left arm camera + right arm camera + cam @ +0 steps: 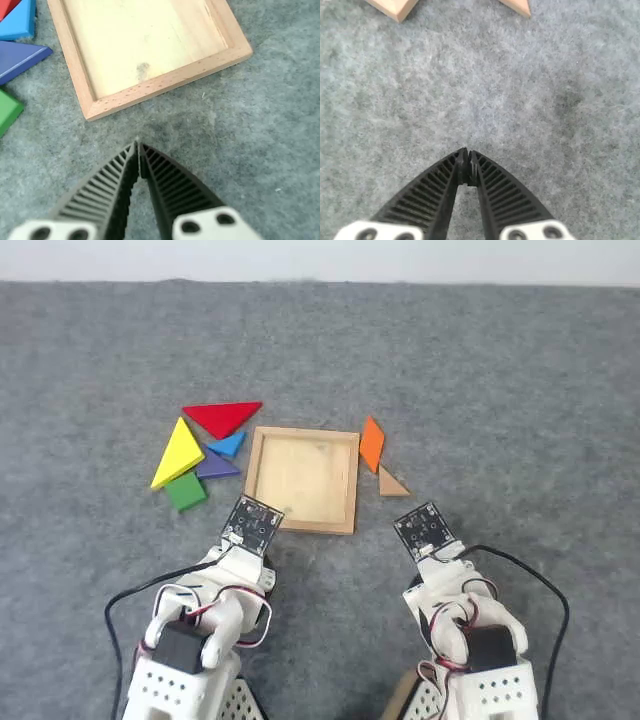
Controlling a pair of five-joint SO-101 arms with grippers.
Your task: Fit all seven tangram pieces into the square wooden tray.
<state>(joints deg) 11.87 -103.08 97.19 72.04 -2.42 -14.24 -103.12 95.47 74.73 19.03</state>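
- Wooden square tray [302, 432] sits mid-table on the grey felt mat [520, 390]. All seven of your pieces lie outside it, flat on the mat.
- Five pieces are clustered on the tray's left side.
- The red triangle [222, 417] is farthest from the arms, its tip near the tray's far left corner.
- The small blue triangle [229, 445] is just beside the red one on the near side. The purple triangle [216, 466] comes right after it and is close to the tray's left rim.
- The big yellow triangle [178, 453] takes the outer left. The green square [186, 490] is at the near end, just beside both yellow and purple.
- Two pieces are on the tray's right side. The orange parallelogram [371, 443] stands just beside the far right corner. The plain wood triangle [390, 483] is just beside it, on the side nearer the arms.
- Your left gripper [138, 146] has its fingers pressed together with nothing between them. It is over the mat, just short of the tray's near rim.
- Your right gripper [468, 152] has its fingers pressed together too and holds nothing. It is over the mat, nearer the arms than the tray's near right corner and the plain wood triangle.
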